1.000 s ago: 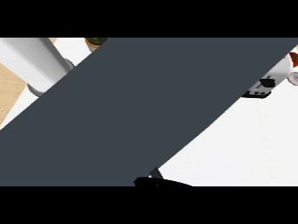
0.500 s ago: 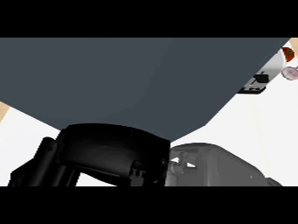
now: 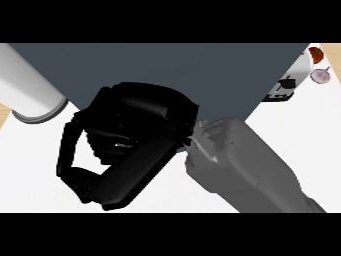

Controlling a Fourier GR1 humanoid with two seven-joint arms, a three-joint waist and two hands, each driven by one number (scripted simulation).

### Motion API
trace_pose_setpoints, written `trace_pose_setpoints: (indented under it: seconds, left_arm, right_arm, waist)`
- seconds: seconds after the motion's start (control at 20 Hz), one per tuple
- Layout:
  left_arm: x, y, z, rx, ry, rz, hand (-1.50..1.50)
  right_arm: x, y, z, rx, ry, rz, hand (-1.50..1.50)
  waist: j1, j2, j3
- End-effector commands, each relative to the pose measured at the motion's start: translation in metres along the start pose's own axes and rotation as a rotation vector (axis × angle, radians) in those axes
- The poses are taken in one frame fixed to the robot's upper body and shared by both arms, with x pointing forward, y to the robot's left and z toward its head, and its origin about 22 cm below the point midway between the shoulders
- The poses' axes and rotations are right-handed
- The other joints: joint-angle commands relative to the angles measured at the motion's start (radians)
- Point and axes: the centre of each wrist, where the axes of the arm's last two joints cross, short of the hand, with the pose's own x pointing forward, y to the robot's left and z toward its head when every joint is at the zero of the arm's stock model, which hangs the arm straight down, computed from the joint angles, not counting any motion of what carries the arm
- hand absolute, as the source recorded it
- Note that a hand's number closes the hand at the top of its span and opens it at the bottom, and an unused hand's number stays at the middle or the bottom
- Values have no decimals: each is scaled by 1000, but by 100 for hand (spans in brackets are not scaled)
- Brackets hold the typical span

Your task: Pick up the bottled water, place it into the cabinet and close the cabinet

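A large dark grey cabinet door (image 3: 202, 70) fills the upper part of the head view, close to the camera. My right hand (image 3: 132, 145) shows just below it at the centre, back toward the camera, on a grey forearm (image 3: 247, 170) that comes in from the lower right. Its fingers (image 3: 73, 160) hang in a relaxed bend over the white counter (image 3: 25, 170) and hold nothing. The hand's top meets the door's lower edge. The bottled water is out of sight. My left hand does not show.
A white cylinder (image 3: 14, 85) with a grey ringed end lies at the upper left beside the door. At the right, past the door's edge, stand a white and black appliance (image 3: 285, 89), a red object (image 3: 315, 53) and a small round pinkish item (image 3: 320, 75).
The door has swung from a diagonal slant to lie straight across the top. My right hand and forearm have risen from the lower edge to the view's centre.
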Motion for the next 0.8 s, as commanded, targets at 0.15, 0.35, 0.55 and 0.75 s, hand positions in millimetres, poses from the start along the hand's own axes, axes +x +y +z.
trace_pose_setpoints:
  seconds: [0.15,0.35,0.55,0.75]
  left_arm:
    - [8,2,11,-3,-19,3,-150]
    - [22,10,7,-34,-21,21,-150]
    - [-1,8,21,-3,-19,36,-150]
    - [-5,3,9,-16,0,36,-150]
  right_arm:
    - [-14,-70,28,-146,-40,-56,150]
    - [-5,-97,41,-214,-80,-22,150]
    - [7,-102,32,-230,-136,72,150]
    - [-1,-95,17,-277,-164,131,150]
  waist:
    - [-11,5,2]
    - [-7,6,2]
    - [-9,7,0]
    - [-15,8,0]
